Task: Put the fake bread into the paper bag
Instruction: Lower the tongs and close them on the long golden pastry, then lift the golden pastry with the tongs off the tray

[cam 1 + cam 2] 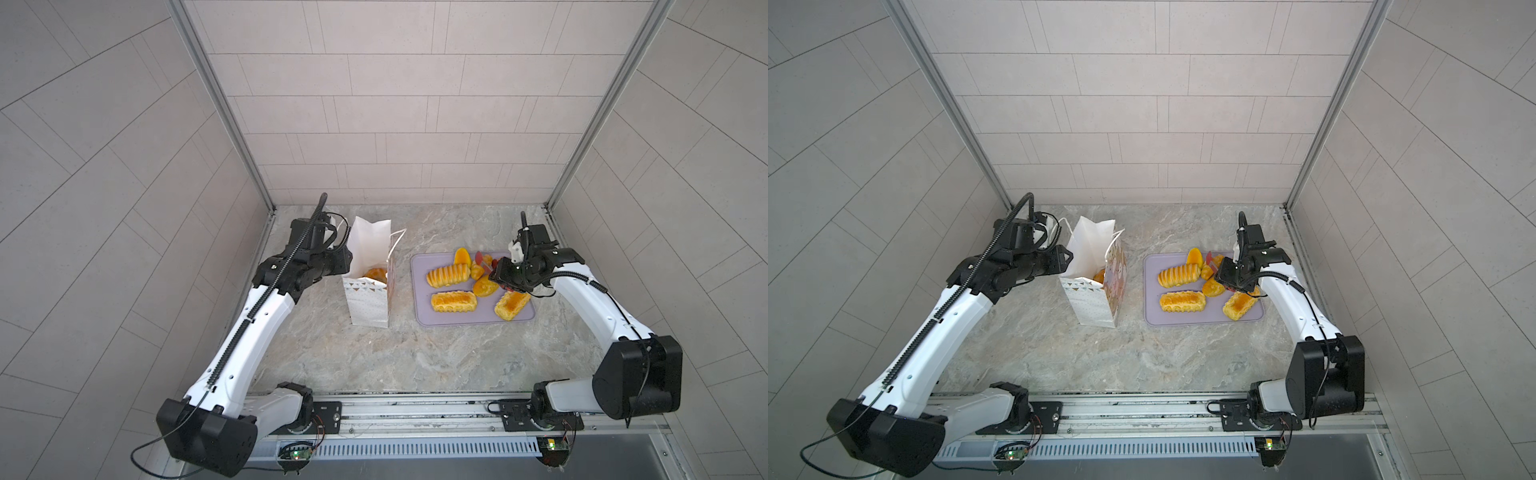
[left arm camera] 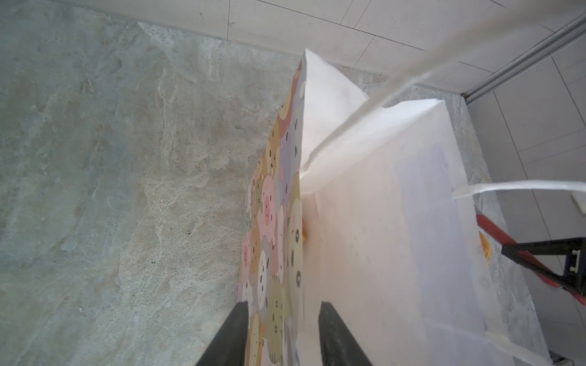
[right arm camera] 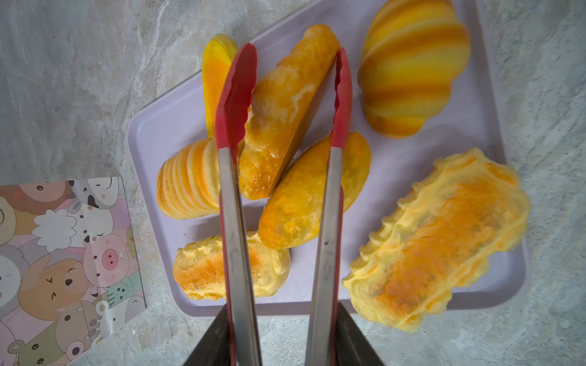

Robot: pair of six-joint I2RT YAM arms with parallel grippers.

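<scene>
The paper bag [image 1: 370,299] [image 1: 1096,299] stands open left of centre, with one piece of fake bread [image 1: 376,273] inside. My left gripper [image 2: 283,305] straddles its animal-print wall [image 2: 269,253], fingers apart, open. My right gripper [image 3: 282,309] [image 1: 500,276] is shut on red-tipped metal tongs [image 3: 233,190]. The tong tips sit on either side of a half-moon pastry [image 3: 285,111] over the lilac tray [image 1: 419,266]. Several more pastries lie there: a ridged loaf [image 1: 446,276], two frilled loaves [image 1: 453,302] [image 1: 512,305], a striped bun [image 3: 412,66].
The tray [image 1: 1152,266] lies right of the bag on the marble tabletop [image 1: 415,353]. The bag's cord handles [image 2: 523,185] hang loose near my left wrist. Tiled walls close the back and both sides.
</scene>
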